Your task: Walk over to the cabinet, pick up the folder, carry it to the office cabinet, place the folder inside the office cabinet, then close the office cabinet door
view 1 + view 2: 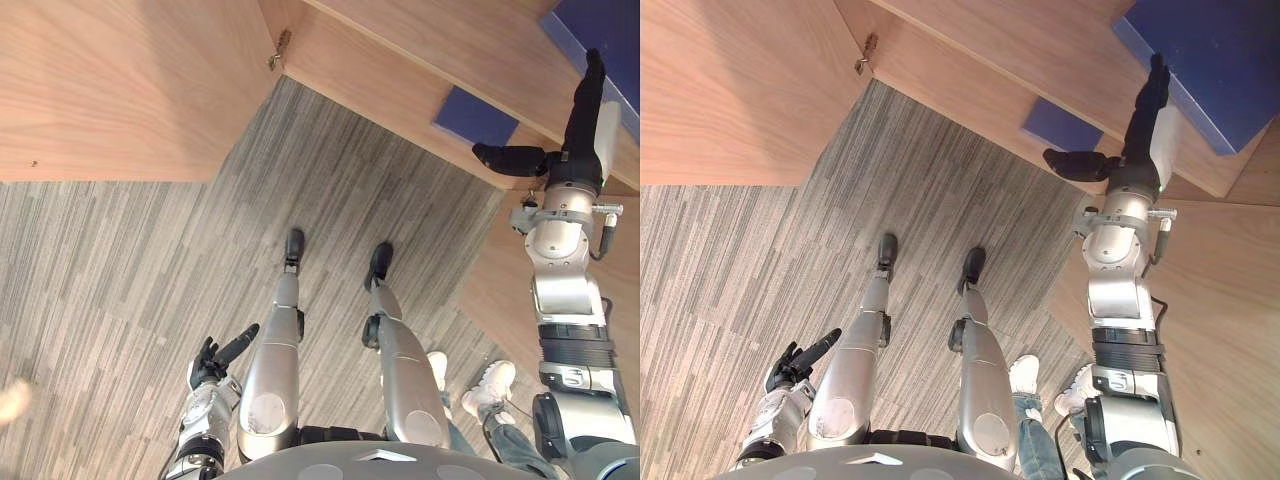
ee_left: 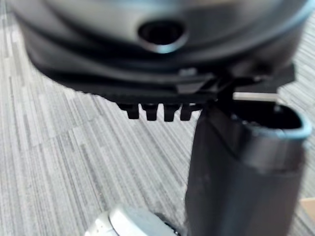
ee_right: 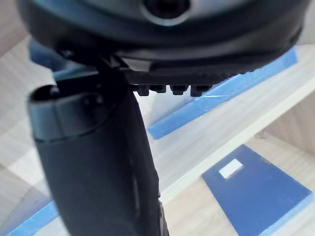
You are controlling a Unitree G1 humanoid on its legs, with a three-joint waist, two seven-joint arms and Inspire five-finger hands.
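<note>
Left eye view: reaches the right hand [image 1: 582,115] up into the office cabinet [image 1: 400,90], fingers straight, thumb out sideways, clasping nothing. Hangs the left hand [image 1: 210,365] low, fingers loosely extended, empty.

Right eye view: puts the fingertips [image 1: 1157,68] at the edge of the blue folder [image 1: 1230,60] lying on a shelf; cannot tell whether touching. Shows a 2nd folder [image 1: 1060,125] 1 shelf lower.

Left wrist view: looks past loose fingers onto grey carpet [image 2: 74,147].

Right wrist view: looks past the thumb at both folders on their shelves.

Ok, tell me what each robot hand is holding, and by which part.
Nothing is held. The right robot hand lies straight-fingered against the blue folder; the left robot hand hangs empty.
</note>
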